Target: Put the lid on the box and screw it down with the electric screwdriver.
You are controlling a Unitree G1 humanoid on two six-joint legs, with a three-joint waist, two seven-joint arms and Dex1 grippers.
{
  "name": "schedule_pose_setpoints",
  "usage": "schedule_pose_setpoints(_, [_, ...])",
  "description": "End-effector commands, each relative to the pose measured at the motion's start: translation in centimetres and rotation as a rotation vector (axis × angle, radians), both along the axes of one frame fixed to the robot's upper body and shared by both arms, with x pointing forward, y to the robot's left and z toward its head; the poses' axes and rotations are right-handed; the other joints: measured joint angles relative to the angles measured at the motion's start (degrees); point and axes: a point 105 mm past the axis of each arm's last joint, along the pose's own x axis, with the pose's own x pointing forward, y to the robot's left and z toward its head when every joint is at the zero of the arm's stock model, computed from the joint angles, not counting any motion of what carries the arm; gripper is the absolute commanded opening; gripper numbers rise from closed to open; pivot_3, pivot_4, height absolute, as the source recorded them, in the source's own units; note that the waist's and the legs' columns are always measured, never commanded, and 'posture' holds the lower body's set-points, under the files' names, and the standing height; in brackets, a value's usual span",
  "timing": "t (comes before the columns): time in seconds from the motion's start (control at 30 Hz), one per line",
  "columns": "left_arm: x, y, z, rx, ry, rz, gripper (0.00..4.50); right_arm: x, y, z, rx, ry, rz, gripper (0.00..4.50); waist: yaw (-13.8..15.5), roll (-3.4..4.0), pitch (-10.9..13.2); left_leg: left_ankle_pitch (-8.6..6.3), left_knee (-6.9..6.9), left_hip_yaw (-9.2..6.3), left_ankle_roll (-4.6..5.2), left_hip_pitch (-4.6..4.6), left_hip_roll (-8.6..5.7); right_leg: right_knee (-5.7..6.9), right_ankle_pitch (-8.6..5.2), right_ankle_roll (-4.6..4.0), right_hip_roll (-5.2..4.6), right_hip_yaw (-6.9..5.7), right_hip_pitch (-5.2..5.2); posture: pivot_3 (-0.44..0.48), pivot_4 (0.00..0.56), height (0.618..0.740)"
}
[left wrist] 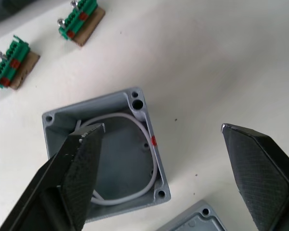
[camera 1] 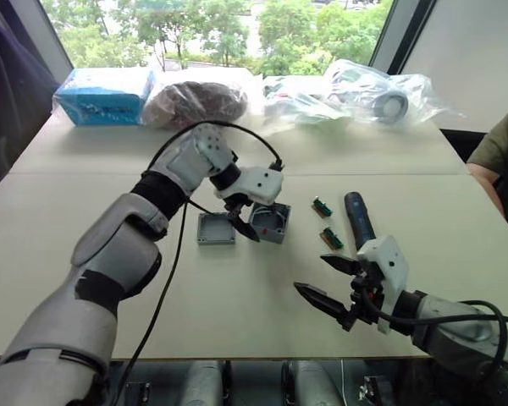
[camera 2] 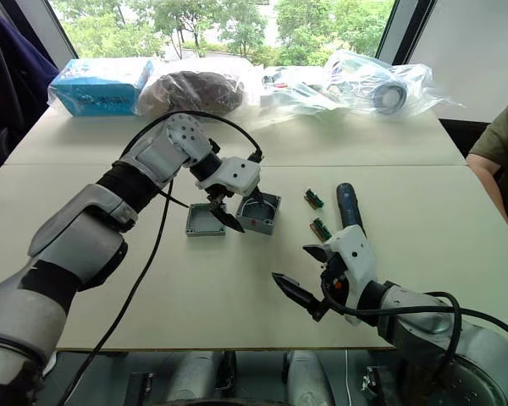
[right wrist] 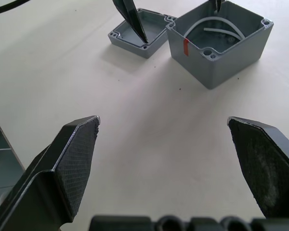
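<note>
Lid (camera 1: 216, 228): we see it rim-up on the desk (camera 1: 237, 321), just beside the box (camera 1: 271, 222).
Left gripper (camera 1: 247, 222): jaws open, above both.
Right gripper (camera 1: 328, 281): jaws open, empty.
Risk: we judge one jaw may snag the box wall.

It looks like an office or lab meeting room used for assembly trials: a wide pale counter (camera 1: 237, 321) pushed against a big window (camera 1: 237, 25) onto trees, bagged parts (camera 1: 372, 91) and a blue packet (camera 1: 104, 95) lined along it, small green terminal blocks (camera 1: 331, 238) lying loose.
</note>
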Motion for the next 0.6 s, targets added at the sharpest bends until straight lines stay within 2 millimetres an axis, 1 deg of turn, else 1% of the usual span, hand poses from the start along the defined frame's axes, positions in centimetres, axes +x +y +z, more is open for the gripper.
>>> schedule_pose_setpoints(0.03, [0.2, -0.4, 0.0, -0.01, -0.012, 0.011, 3.76, -0.1, 0.3, 0.9, 0.008, -0.036, 0.032, 4.5, 0.05, 0.0, 0.0, 0.0, 0.0, -0.01, 0.0, 0.0, 0.0, 0.0, 0.0, 0.0, 0.0, 0.0, 0.0, 0.0, 0.15, 0.74])
schedule_pose_setpoints(0.13, [0.3, -0.9, -0.7, -0.003, -0.001, 0.027, 3.76, 0.0, 0.2, 1.0, 0.005, -0.038, 0.033, 4.5, 0.05, 0.0, 0.0, 0.0, 0.0, -0.01, 0.0, -0.02, 0.0, 0.0, 0.0, 0.0, -0.01, 0.0, 0.0, 0.0, 0.15, 0.74])
schedule_pose_setpoints(0.23, [0.4, -1.2, -1.8, 0.017, -0.004, 0.04, 3.76, 0.1, 0.2, 1.1, 0.009, -0.043, 0.029, 4.5, -0.01, 0.0, 0.0, 0.0, 0.0, -0.01, 0.0, -0.02, 0.0, 0.0, 0.0, 0.0, -0.01, -0.01, 0.0, 0.0, 0.15, 0.74])
schedule_pose_setpoints(0.3, [0.4, -1.3, -2.5, 0.024, -0.009, 0.04, 3.28, 0.1, 0.2, 1.1, 0.012, -0.045, 0.024, 4.5, -0.05, 0.0, 0.0, 0.0, 0.0, -0.01, 0.0, -0.02, 0.0, 0.0, 0.0, 0.0, -0.01, -0.01, -0.01, 0.0, 0.15, 0.74])
schedule_pose_setpoints(0.33, [0.5, -1.3, -2.8, 0.034, -0.012, 0.048, 3.12, 0.1, 0.2, 1.1, 0.013, -0.046, 0.021, 4.5, -0.05, 0.0, 0.0, 0.0, 0.0, -0.01, 0.0, -0.02, 0.0, 0.0, 0.0, 0.0, -0.01, -0.01, -0.01, 0.0, 0.15, 0.74])
schedule_pose_setpoints(0.37, [0.5, -1.1, -2.9, 0.045, -0.014, 0.044, 2.61, 0.1, 0.2, 1.1, 0.014, -0.047, 0.018, 4.5, -0.05, 0.0, 0.0, 0.0, 0.0, -0.01, 0.0, -0.02, 0.0, 0.01, 0.0, 0.0, -0.01, 0.0, -0.01, 0.0, 0.15, 0.74])
schedule_pose_setpoints(0.57, [0.8, -1.2, -3.0, 0.04, -0.023, 0.059, 0.25, 0.2, 0.1, 1.1, 0.018, -0.052, 0.001, 4.5, 0.07, -0.01, -0.01, 0.0, 0.0, -0.01, 0.0, -0.03, 0.0, 0.02, 0.0, 0.0, -0.02, -0.01, -0.02, 0.0, 0.15, 0.74])
schedule_pose_setpoints(0.6, [0.8, -1.2, -3.0, 0.039, -0.023, 0.06, 0.08, 0.2, 0.1, 1.1, 0.019, -0.052, 0.0, 4.5, 0.07, -0.02, -0.01, 0.0, 0.01, -0.01, 0.0, -0.03, -0.01, 0.02, 0.0, 0.0, -0.03, -0.01, -0.02, 0.0, 0.15, 0.74])
